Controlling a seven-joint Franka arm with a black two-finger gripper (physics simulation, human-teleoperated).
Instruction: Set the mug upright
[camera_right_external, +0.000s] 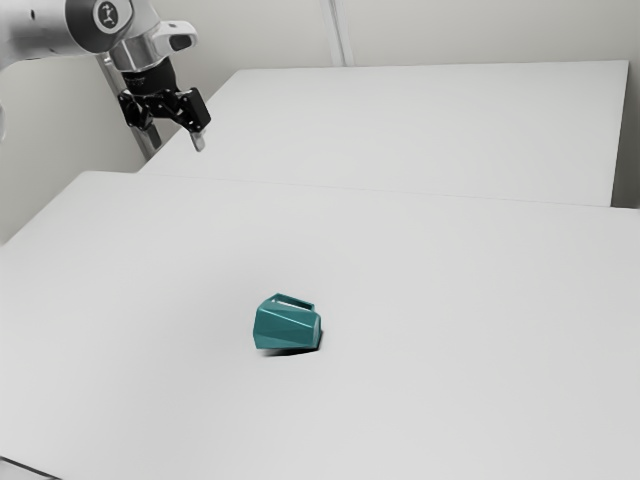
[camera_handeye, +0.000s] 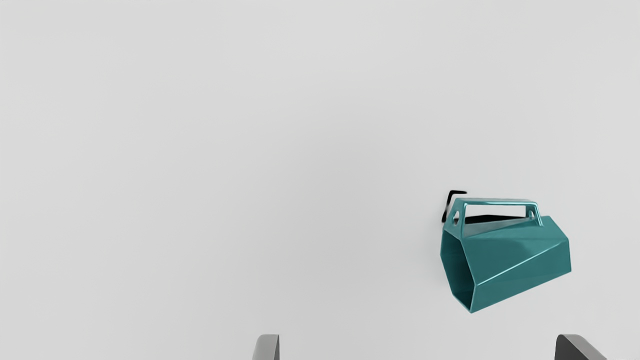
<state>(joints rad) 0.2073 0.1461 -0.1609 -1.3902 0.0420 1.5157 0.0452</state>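
Note:
A teal faceted mug (camera_right_external: 287, 325) lies on its side on the white table in the exterior view, its handle on the upper side. High above the table, at the exterior view's upper left, hangs my gripper (camera_right_external: 182, 133), well apart from the mug. From the wrist view, the mug (camera_handeye: 517, 260) shows its open mouth and its handle, with a dark shadow beside it. The gripper (camera_handeye: 417, 347) is open there, its two fingertips wide apart and nothing held between them.
The white table (camera_right_external: 450, 380) carries the mug. Behind it stands another broad white surface (camera_right_external: 420, 125), reaching toward the pale wall (camera_right_external: 480, 30). A dark thin line crosses the exterior view's lower left corner.

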